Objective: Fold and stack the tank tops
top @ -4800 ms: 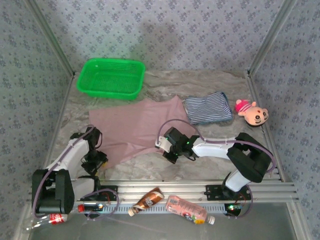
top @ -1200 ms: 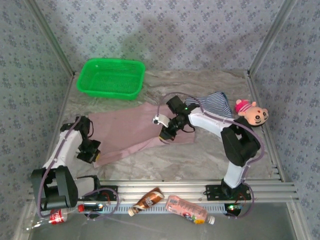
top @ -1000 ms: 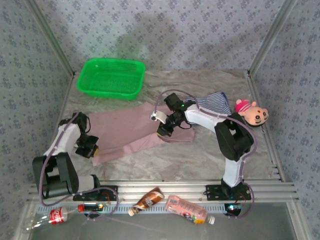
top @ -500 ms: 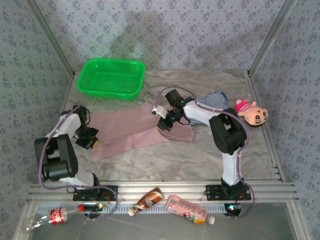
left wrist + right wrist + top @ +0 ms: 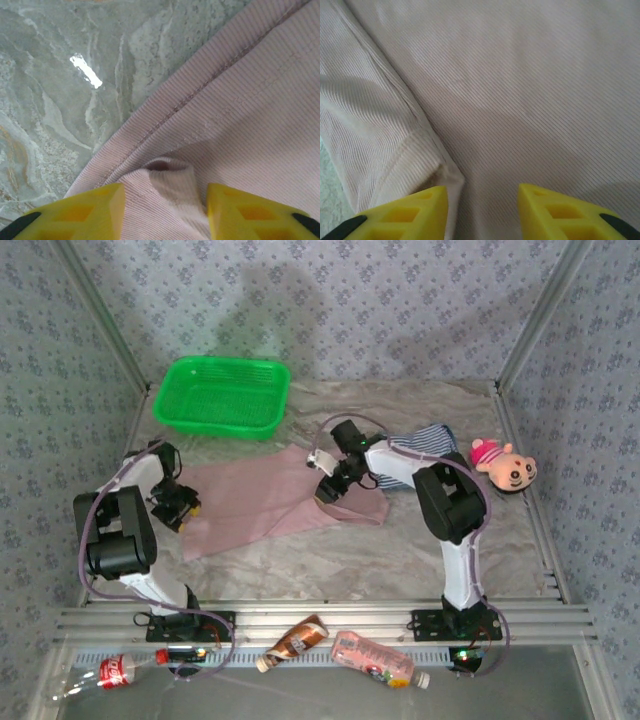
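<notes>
While the pink top [image 5: 255, 502] lies doubled over at mid-frame in the top view, the left gripper [image 5: 180, 508] stands spread at its left edge with a cloth pucker between its fingers. The right gripper [image 5: 330, 490] is spread over its right end. The striped top [image 5: 435, 438] lies just upper right.

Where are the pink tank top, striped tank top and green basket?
pink tank top [image 5: 255, 502], top external view, middle of the folded panel.
striped tank top [image 5: 430, 438], top external view, its exposed far-right part.
green basket [image 5: 215, 426], top external view, near wall.
</notes>
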Controlling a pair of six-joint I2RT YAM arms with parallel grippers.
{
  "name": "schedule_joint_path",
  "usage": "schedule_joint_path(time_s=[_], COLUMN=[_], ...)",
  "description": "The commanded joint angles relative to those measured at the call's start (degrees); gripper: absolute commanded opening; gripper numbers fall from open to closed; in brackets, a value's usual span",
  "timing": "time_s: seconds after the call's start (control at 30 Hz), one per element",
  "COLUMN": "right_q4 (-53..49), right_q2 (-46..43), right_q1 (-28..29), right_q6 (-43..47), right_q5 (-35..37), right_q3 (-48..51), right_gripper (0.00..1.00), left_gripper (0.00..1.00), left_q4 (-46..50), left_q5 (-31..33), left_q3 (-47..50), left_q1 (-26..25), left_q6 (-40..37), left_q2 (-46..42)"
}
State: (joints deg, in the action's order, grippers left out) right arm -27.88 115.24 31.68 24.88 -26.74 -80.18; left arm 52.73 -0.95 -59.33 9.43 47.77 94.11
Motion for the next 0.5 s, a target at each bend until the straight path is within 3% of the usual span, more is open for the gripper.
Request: schedule_joint_path(time_s=[0.0,0.13,0.3,0.47], right_q4=[-4.88,-12.43,-16.28,-12.59], right_q2=[-9.41,-18.47,-27.70,-31.40], right_q1=[-1.62,-2.23,-2.78,-2.85], right_q6=[-1.95,-0.39,6.65,13.51], right_q5=[2.82,8.64,14.52,20.21], right_q3=[3.94,11.32,22.78,30.09], right_gripper=[0.47,0.50,0.54,0.57], left_gripper=[0.52,0.59,0.60,0.60], left_q4=[3.82,6.96,5.91,1.60], left_q5=[0.25,-0.95,-6.12,-8.56], left_q3=[-0.07,0.29,3.97,7.97], left_q1=[0.13,-1.51,-8.47,-15.12], left_q6=[-1.12,-0.49,4.69,8.34], left_q2=[-4.50,-9.72,-12.98,-12.19])
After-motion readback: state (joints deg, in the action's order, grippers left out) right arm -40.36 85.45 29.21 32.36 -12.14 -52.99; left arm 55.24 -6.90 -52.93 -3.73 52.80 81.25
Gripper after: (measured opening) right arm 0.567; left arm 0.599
